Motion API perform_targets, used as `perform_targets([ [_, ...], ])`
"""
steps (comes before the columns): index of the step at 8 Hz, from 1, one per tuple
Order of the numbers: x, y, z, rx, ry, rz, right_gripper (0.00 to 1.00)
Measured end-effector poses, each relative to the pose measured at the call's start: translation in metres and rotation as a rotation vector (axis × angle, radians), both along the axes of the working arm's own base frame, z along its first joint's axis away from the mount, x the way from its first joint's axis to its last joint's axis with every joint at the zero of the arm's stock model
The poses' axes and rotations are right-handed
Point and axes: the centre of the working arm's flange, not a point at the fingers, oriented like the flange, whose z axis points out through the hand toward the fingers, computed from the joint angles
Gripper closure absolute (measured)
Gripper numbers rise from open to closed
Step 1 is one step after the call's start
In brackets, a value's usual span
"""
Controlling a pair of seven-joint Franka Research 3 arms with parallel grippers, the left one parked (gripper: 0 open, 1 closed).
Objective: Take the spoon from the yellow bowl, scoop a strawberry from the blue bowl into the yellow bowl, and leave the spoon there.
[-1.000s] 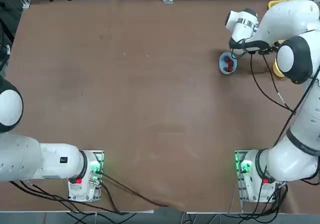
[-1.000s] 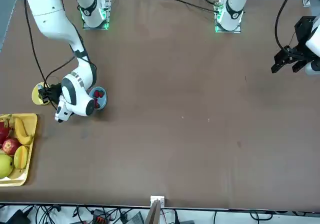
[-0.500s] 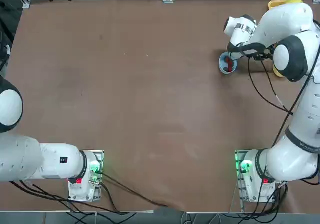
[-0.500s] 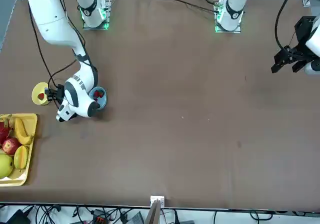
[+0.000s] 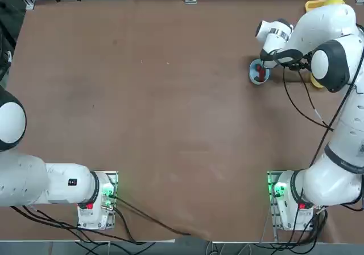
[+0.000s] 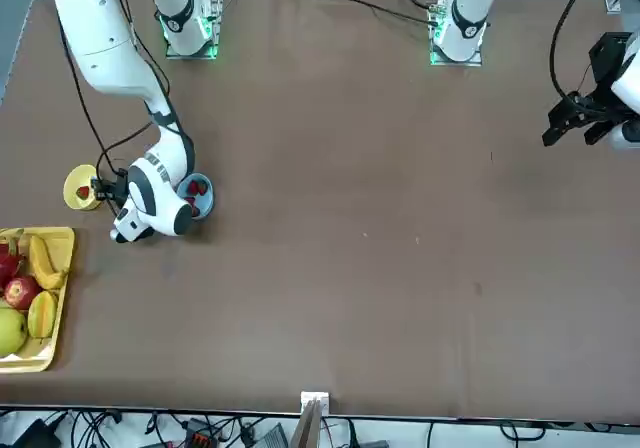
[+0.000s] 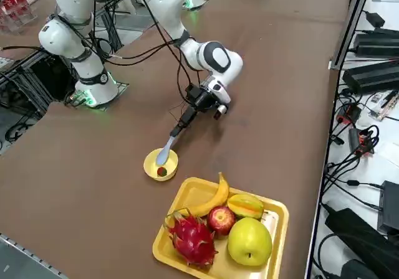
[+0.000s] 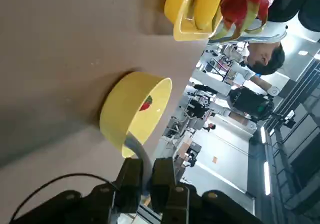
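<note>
My right gripper [image 7: 181, 124] hangs low beside the yellow bowl [image 7: 160, 165], shut on the handle of the pale spoon [image 7: 166, 151]. The spoon slopes down with its scoop end inside the bowl. One small red strawberry [image 7: 162, 171] lies inside the yellow bowl [image 8: 134, 111]. In the wrist view both fingers [image 8: 131, 176] pinch the spoon's handle [image 8: 135, 146]. The blue bowl [image 5: 258, 73] sits just beside the arm's wrist, with red strawberries [image 5: 260, 71] in it, and shows half hidden as the blue bowl [image 6: 198, 196] in the front view.
A rectangular yellow fruit tray [image 7: 274, 210] with a banana, an apple, a dragon fruit and other fruit stands right beside the yellow bowl, at the table's corner. The arm's cable [image 5: 296, 98] loops over the table near the blue bowl.
The gripper with the spoon has come down a little beside the yellow bowl, and the strawberry inside that bowl now shows in the front view.
</note>
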Motion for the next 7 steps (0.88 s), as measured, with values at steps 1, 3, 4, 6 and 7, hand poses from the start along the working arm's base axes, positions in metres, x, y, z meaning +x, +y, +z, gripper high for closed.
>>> perform_targets([
  [1,-0.001,-0.002,-0.005,0.002,-0.006,-0.002,0.82],
  [3,0.000,-0.001,-0.011,0.006,-0.025,-0.001,0.58],
  [4,0.001,-0.001,-0.010,0.007,-0.033,-0.001,0.41],
  [6,0.006,0.000,-0.006,0.011,-0.049,0.000,0.05],
  [7,0.010,0.002,-0.003,0.015,-0.061,0.002,0.00],
])
